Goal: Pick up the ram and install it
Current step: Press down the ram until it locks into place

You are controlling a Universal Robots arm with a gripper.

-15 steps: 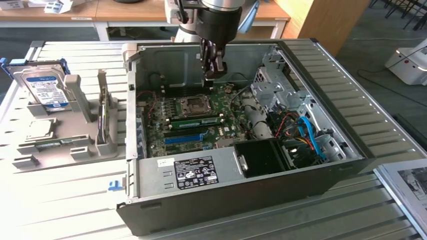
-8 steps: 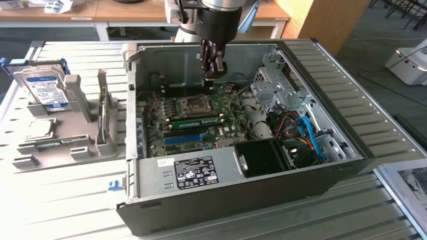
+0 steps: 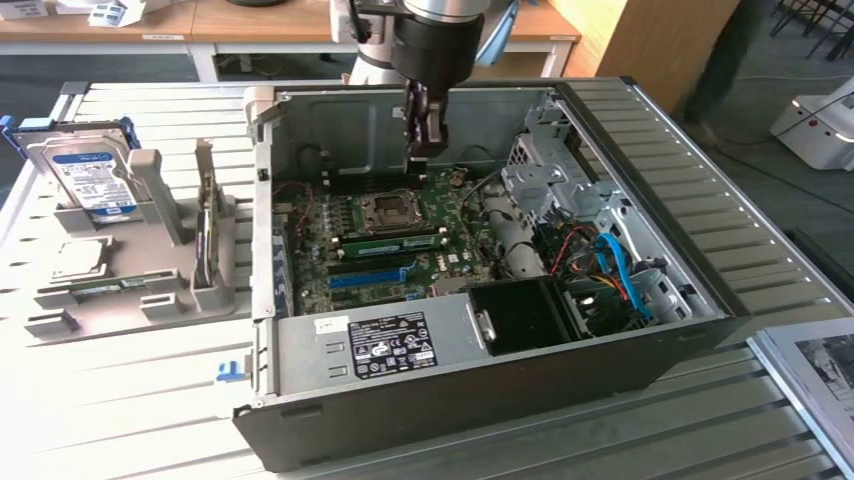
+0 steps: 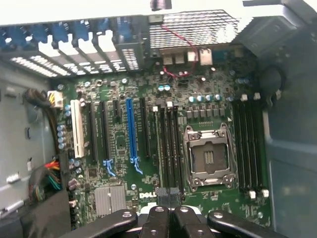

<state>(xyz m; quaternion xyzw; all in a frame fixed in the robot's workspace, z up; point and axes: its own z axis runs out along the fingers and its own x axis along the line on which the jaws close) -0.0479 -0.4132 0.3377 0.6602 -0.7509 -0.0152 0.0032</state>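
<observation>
The ram [image 3: 391, 242] is lying in a slot on the motherboard [image 3: 387, 240], just beside the empty processor socket [image 3: 392, 208], as a long green stick running across the board in the exterior view. From how it is lying, I judge that it is already placed in its slot, though I cannot tell whether it is fully clicked in. The gripper [image 3: 422, 150] is hanging above the board inside the open computer case [image 3: 694, 290], with its fingers pressed together and holding nothing. To do this step well, the closed fingers should be pushing straight down on the stick, evenly along its length, so that both end clips are locking and the board is not bending. The exterior view is showing what stands outside the case: a grey holder [image 3: 120, 270] on the desk [image 3: 134, 400] at the exterior view's left, carrying a hard drive [image 3: 87, 180] with a blue and white label. The wrist view is giving the close look downward: the gripper [image 4: 171, 206] is hovering over the black memory slots [image 4: 168, 144] next to the socket [image 4: 209, 157], with the blue expansion slot [image 4: 131, 131] further along the board.
</observation>
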